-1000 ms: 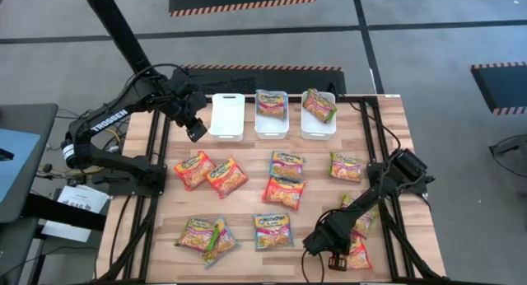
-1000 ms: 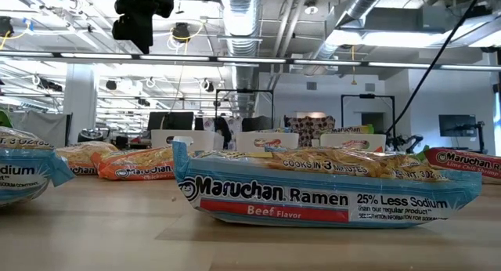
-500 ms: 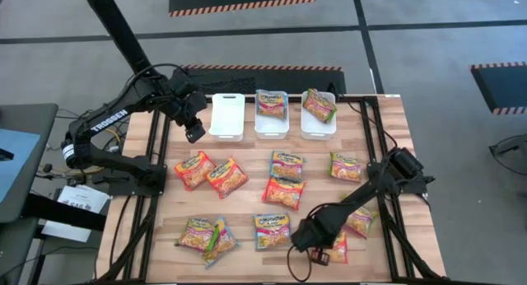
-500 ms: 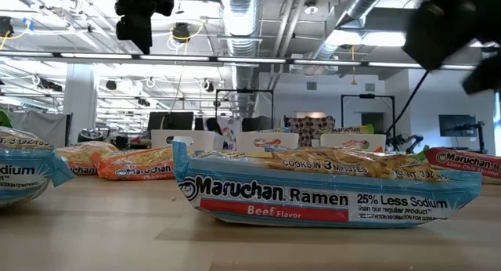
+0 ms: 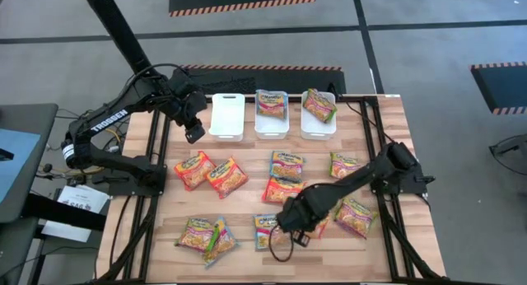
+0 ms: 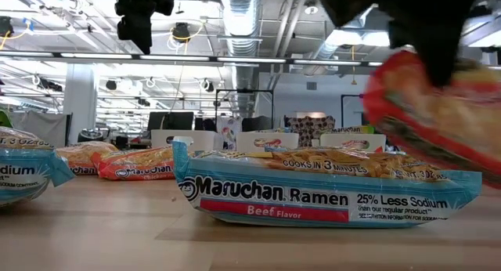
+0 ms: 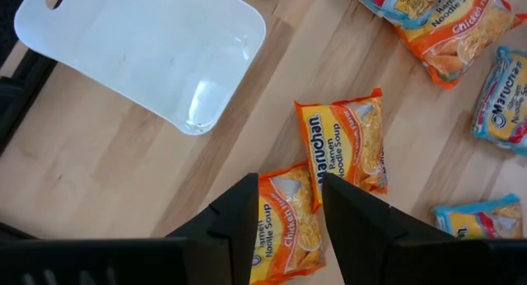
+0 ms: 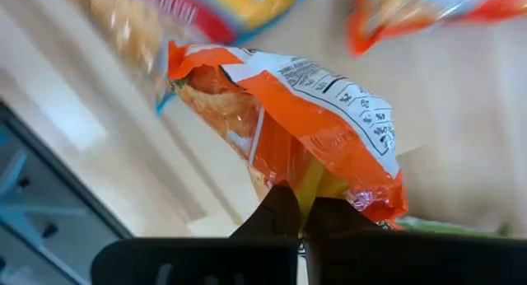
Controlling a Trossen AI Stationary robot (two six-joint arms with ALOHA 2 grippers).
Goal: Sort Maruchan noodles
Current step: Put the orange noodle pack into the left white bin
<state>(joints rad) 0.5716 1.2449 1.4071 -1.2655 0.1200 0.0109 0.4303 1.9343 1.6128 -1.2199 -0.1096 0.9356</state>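
Pinching an orange packet [image 8: 305, 128] tight, right gripper [image 8: 298, 209]; left gripper [image 7: 286, 204] parted, empty, above table [image 5: 247, 256].

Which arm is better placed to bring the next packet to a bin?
The right: its gripper already holds an orange packet above the table. The left gripper hovers open beside the bins.

orange packet [image 8: 313, 120], white bin [image 5: 227, 115], blue packet [image 6: 329, 189]

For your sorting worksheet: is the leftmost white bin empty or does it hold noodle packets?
Empty. The leftmost white bin shows only its bare white floor in the high and left wrist views, while the middle bin holds a packet.
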